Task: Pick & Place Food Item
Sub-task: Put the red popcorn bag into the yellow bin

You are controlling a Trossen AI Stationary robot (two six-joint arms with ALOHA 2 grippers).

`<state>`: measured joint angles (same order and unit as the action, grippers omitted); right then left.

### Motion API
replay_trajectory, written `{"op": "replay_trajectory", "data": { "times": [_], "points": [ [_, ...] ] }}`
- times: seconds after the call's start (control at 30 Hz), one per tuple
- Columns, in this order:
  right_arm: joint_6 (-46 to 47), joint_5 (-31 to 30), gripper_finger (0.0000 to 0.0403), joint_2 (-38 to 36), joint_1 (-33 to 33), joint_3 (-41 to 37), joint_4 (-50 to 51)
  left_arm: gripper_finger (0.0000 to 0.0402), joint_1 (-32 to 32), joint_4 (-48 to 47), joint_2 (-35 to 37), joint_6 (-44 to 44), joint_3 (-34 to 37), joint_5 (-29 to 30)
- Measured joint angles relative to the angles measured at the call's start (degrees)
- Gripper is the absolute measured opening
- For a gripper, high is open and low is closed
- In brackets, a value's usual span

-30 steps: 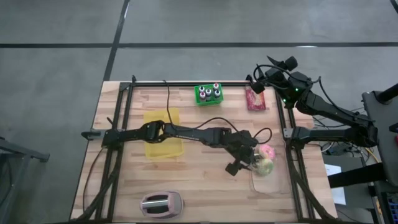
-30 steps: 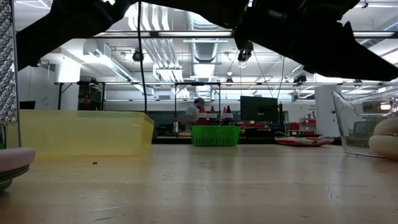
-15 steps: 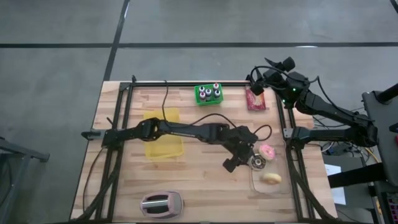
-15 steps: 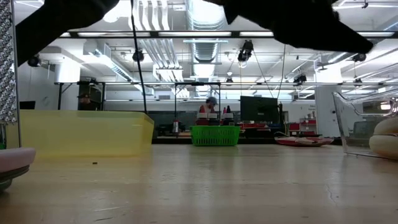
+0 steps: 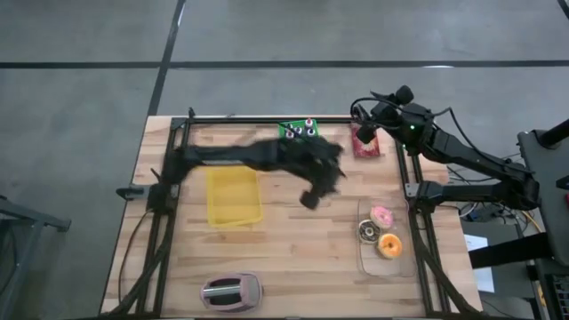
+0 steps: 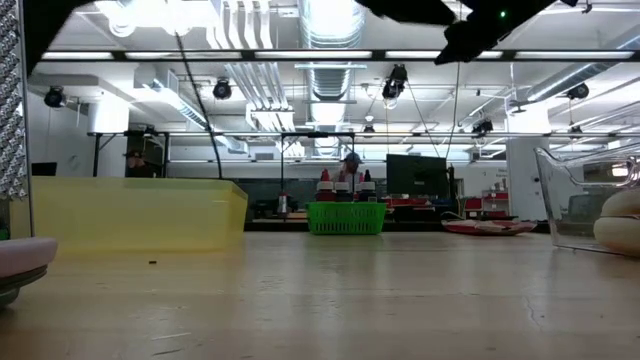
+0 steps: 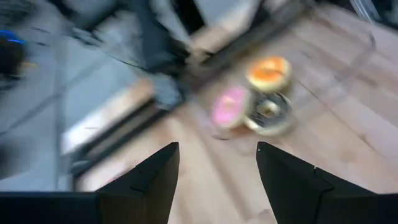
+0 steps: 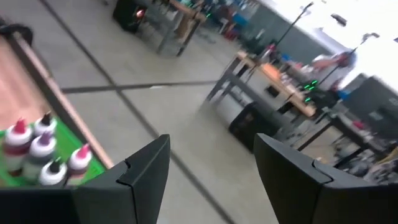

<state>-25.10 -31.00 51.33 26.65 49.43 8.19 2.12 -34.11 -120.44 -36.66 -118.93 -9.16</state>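
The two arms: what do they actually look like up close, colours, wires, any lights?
Both are dark, slim, jointed tubes with black cables looping alongside. The right arm shows a small green light near its wrist. The left gripper and right gripper each end in two flat, dark, wedge-shaped fingers.

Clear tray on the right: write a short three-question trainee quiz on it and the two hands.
1. True or false: the clear tray holds three donuts.
2. Which donut lies nearest the table's front edge? A) pink donut B) dark donut C) orange donut
3. Fill in: the left hand is empty, open and above bare wood between the tray and the ____ bin.

The right hand waits open above the table's back edge.

Key: 1 true; 2 C; 3 yellow.
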Motion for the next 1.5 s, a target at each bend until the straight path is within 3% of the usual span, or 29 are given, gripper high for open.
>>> {"op": "replay_trajectory", "data": {
  "times": [0.23,0.4,0.6,0.83,0.97,1.3,1.5],
  "points": [
    [6.32,6.53,0.0228,2.34,2.00,0.46,7.80,0.0218,5.69,22.69,29.21,7.12,33.23,0.82],
    [10.63,10.02,0.0228,6.53,3.25,3.60,16.92,0.0218,6.48,40.38,48.63,9.53,57.48,7.19],
    [14.20,17.91,0.0227,15.30,4.18,10.48,29.79,0.0218,6.50,47.93,64.34,14.41,76.17,13.92],
    [13.95,26.84,0.0227,26.46,4.94,19.62,46.86,0.0218,6.50,49.18,72.35,17.08,86.81,17.80],
    [11.76,28.06,0.0227,30.34,6.41,21.27,51.01,0.0218,6.61,49.52,74.01,17.21,89.85,18.51],
    [6.87,31.29,0.0227,34.83,15.13,16.81,53.89,0.0218,6.72,49.58,74.75,16.29,91.11,18.57],
    [6.03,31.87,0.0227,36.62,20.39,14.42,49.40,0.0218,6.77,49.61,74.75,15.49,91.11,18.56]
  ]
}}
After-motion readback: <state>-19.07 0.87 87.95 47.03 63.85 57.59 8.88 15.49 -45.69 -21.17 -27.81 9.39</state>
